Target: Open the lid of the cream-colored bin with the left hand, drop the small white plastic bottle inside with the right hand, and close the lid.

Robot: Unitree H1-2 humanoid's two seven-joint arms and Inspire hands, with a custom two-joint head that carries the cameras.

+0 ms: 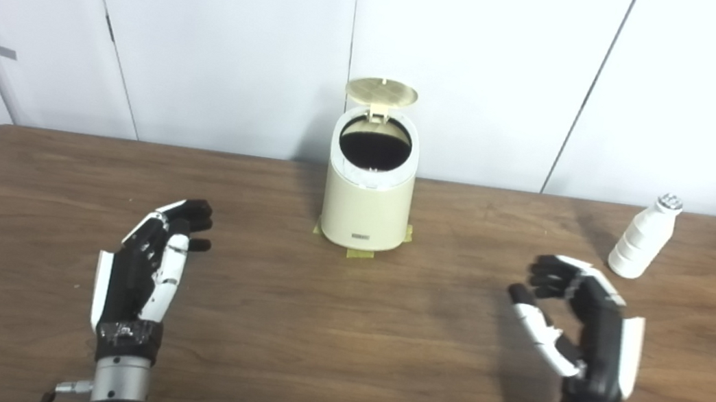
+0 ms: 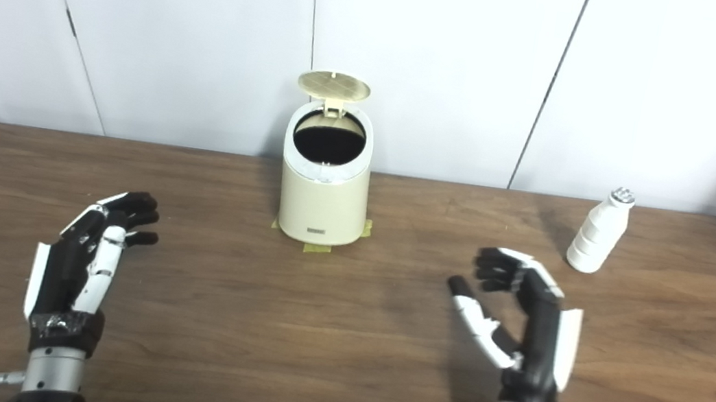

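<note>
Hands first: the left hand [image 1: 145,270] rises from the bottom edge on the left side, wrist low and palm turned inward toward the middle of the wooden table [image 1: 336,364], its fingers [image 1: 190,217] apart and lightly curled at the tips, holding nothing. The right hand [image 1: 579,334] mirrors it on the other side, palm facing inward, its white thumb [image 1: 538,328] stretched out toward the table's centre and the dark fingers bent forward above it; it too is released and empty. Both hands hover over bare wood, well apart from each other.

The cream-colored bin [image 1: 367,202] stands upright at the far middle of the table, close to the white wall panels [image 1: 227,38], between the two hands and beyond them. Its round lid [image 1: 382,91] is already swung up on the rear hinge and stands nearly vertical, leaving the dark opening [image 1: 375,142] exposed. Strips of yellow tape [image 1: 359,252] show on the table at the bin's base. The left hand sits nearer the robot and to the left of the bin, not touching it.

The small white plastic bottle [image 1: 644,236] stands at the far right of the table, leaning slightly, its ribbed cap [image 1: 670,201] uppermost. It is just beyond and to the right of the right hand's fingertips, near but clear of them.
</note>
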